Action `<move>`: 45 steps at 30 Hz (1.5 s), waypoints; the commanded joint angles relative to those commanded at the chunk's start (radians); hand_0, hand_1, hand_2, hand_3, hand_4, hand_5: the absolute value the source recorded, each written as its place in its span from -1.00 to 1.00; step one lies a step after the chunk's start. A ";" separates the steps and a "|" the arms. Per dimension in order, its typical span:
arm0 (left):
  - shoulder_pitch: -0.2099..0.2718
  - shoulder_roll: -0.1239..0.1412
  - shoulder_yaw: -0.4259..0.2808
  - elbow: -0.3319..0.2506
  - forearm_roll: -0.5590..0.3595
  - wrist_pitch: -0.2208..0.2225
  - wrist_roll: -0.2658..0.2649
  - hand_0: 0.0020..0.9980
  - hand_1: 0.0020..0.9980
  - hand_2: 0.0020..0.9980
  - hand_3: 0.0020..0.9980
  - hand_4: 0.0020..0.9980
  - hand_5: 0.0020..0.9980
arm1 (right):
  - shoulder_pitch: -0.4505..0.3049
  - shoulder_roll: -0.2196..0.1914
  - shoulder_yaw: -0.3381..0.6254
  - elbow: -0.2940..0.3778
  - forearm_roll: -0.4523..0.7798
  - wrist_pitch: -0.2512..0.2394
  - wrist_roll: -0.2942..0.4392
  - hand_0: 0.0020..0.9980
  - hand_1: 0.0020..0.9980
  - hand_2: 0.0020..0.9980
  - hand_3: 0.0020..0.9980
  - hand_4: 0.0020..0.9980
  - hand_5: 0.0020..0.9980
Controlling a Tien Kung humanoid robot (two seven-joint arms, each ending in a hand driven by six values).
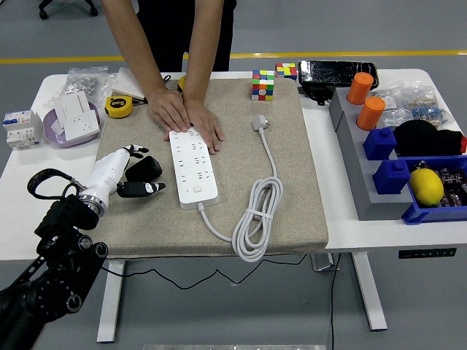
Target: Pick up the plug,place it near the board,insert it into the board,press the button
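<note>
A white power strip point(193, 165) lies lengthwise on the beige mat point(292, 175). Its cord runs from the near end into a coiled bundle point(257, 220) and up to the white plug point(260, 122), which lies free on the mat near the far edge. A person at the far side presses both hands point(186, 115) on the strip's far end. My left hand point(136, 175) hovers low over the mat just left of the strip, its fingers relaxed and holding nothing. The right arm is out of view.
Two colour cubes point(263, 84) stand at the mat's far edge. A yellow tape measure point(118, 106), a purple bowl with a white socket point(71, 121) and a breaker point(20, 127) sit at the left. Grey and blue bins point(401, 175) with orange cups point(365, 98) and a lemon point(427, 186) fill the right.
</note>
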 joint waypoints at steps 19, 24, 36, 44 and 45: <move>-0.028 0.000 -0.006 0.052 0.000 0.030 -0.001 0.69 0.67 0.11 0.05 0.81 -0.67 | 0.002 0.000 -0.001 0.000 0.001 0.000 0.000 0.64 0.49 0.49 0.52 1.00 0.61; -0.039 0.000 -0.008 0.075 0.000 0.041 -0.003 0.66 0.61 0.00 -0.03 0.70 -0.68 | 0.004 0.000 -0.004 0.000 0.004 0.000 0.001 0.64 0.49 0.49 0.52 1.00 0.61; -0.050 0.000 -0.028 0.104 0.000 0.083 -0.004 0.55 0.53 -0.05 -0.06 0.09 -0.75 | 0.004 -0.002 -0.006 0.000 0.001 0.001 -0.001 0.64 0.49 0.48 0.52 1.00 0.61; -0.054 0.000 0.050 0.046 -0.002 0.084 -0.008 0.51 0.45 -0.12 -0.20 0.10 -0.73 | 0.005 -0.001 -0.007 0.000 0.000 0.001 0.000 0.64 0.49 0.49 0.52 1.00 0.61; -0.058 0.000 0.063 0.039 -0.006 0.082 -0.007 0.48 0.42 -0.13 -0.25 0.10 -0.76 | 0.006 -0.001 -0.007 0.000 0.000 0.001 0.000 0.64 0.49 0.49 0.52 1.00 0.61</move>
